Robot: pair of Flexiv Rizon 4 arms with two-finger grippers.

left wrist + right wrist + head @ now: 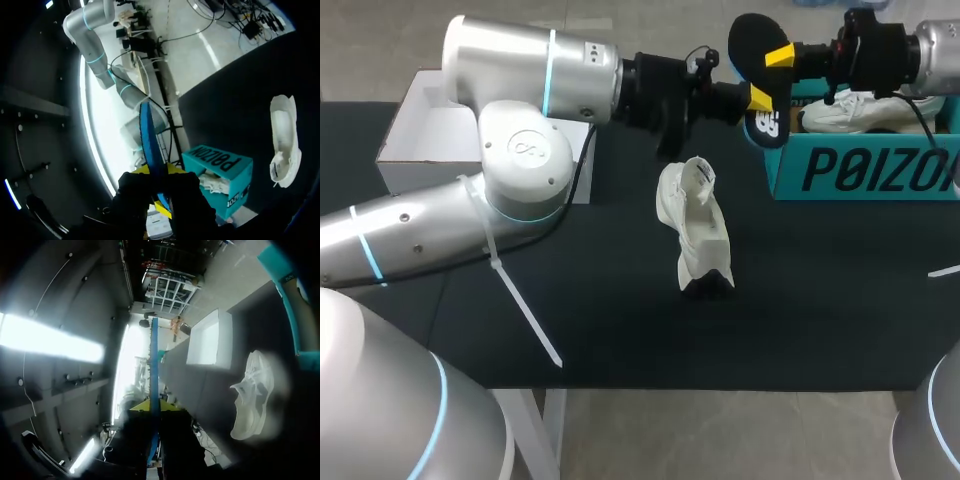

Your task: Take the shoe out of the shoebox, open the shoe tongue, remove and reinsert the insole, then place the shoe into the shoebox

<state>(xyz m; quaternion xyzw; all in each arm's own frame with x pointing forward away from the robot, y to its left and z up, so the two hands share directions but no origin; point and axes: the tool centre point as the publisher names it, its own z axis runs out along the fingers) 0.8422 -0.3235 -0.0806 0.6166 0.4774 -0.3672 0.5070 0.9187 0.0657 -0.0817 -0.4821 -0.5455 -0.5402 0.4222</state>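
Note:
A black insole (755, 45) with a blue underside is held up in the air above the teal shoebox's (860, 170) left end. My left gripper (758, 100) grips its lower part and my right gripper (778, 57) is shut on its upper part. In the left wrist view the insole (150, 140) stands edge-on between the fingers of the left gripper (157, 192). In the right wrist view the insole (154, 365) rises from the right gripper (154, 407). The white shoe (700, 225) lies on the black table, in front of both grippers, also visible as the shoe (285, 140) and the shoe (252, 395).
A second white shoe (860, 110) lies inside the teal shoebox (220, 165) at the back right. The white box lid (430, 130) sits at the back left, behind my left arm. A thin white piece (945, 270) pokes in at the table's right edge.

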